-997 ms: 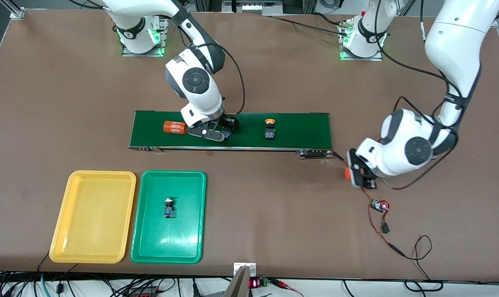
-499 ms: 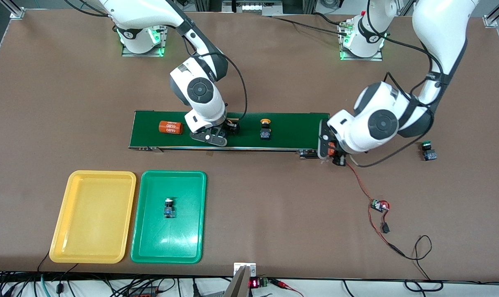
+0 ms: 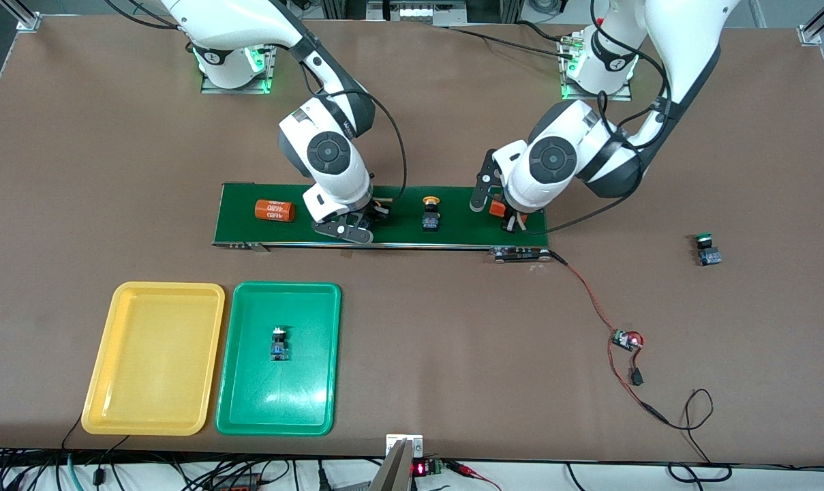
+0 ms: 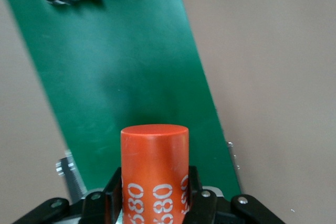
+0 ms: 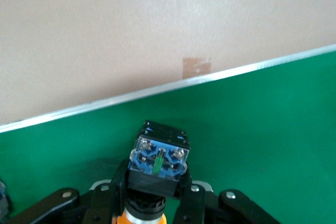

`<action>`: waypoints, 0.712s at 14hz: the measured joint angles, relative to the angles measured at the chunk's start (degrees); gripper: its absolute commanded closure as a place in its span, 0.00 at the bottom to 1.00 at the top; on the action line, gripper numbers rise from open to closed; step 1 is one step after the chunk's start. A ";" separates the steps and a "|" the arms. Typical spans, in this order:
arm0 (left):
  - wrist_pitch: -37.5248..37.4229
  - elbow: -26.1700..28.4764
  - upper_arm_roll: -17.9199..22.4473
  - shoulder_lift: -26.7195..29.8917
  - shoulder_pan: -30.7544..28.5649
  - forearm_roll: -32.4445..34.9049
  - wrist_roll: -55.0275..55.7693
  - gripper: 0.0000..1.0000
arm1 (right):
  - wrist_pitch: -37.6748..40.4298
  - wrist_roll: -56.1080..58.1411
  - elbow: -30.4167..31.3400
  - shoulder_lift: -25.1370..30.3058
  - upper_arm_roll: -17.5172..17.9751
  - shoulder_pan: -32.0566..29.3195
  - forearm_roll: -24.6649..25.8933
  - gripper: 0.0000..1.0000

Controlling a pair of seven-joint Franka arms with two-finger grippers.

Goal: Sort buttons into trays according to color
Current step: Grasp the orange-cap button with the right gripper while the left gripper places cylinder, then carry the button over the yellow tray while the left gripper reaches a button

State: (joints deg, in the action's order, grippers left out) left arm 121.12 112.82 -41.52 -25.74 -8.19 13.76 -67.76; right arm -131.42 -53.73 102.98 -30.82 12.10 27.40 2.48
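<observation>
Right gripper [image 5: 149, 203]: fingers are closing on a push-button switch with a black-blue blocky body and a yellow-orange round cap [image 5: 157, 161]; the body is sitting between the two pads, terminal end pointing away from the wrist, cap end toward the palm.
Surface under the right gripper: the long dark-green conveyor belt [image 3: 452, 204], whose silver edge rail [image 5: 210, 80] is running just past the held switch.
Beside the right gripper, toward the right arm's end of the belt: an orange cylinder with white print [image 3: 275, 210] is lying on its side on the belt.
Beside the right gripper, toward the left arm's end: a second yellow-orange-capped switch [image 3: 429, 213] is lying on the belt, apart from the fingers.
Left gripper [image 3: 499, 204]: fingers are clamping a second orange cylinder with white print [image 4: 154, 174], held with its flat end pointing away from the wrist, over the belt's end nearest the left arm.
Well apart from the left gripper: a green-capped switch [image 3: 707, 249] is resting on the bare brown tabletop [image 3: 657, 136], toward the left arm's end.
Nearer the front camera than the belt: a shallow rectangular green plastic tray [image 3: 248, 402] is holding one switch [image 3: 279, 344], whose cap colour cannot be told.
Touching or just beside the green tray: a matching yellow tray [image 3: 112, 409], toward the right arm's end of the table.
</observation>
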 measured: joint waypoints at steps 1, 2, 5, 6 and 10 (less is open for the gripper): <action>0.76 1.27 0.05 -0.01 -0.07 0.70 0.00 0.96 | 1.06 2.17 -0.74 0.31 -0.36 -0.58 0.07 0.97; 1.92 2.55 0.11 -0.03 -0.16 1.15 0.00 0.93 | 2.59 5.28 -1.96 0.73 -1.05 -1.45 0.10 0.97; 6.07 4.73 0.34 -0.23 -0.57 1.27 0.00 0.01 | 7.26 17.48 -7.72 1.92 -5.01 -5.01 0.12 0.97; 6.54 4.75 0.44 -0.23 -0.82 1.27 0.00 0.00 | 8.84 22.17 -9.71 2.14 -6.53 -6.58 0.11 0.97; 7.07 4.10 0.74 0.68 -3.26 1.32 -0.06 0.00 | 15.15 41.56 -14.89 2.15 -8.92 -16.83 -0.07 0.97</action>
State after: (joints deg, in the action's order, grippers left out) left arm 128.19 116.93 -40.78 -25.06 -11.45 15.08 -67.81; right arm -116.27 -12.17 88.09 -28.67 3.19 10.57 2.40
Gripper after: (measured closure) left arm 0.238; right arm 0.599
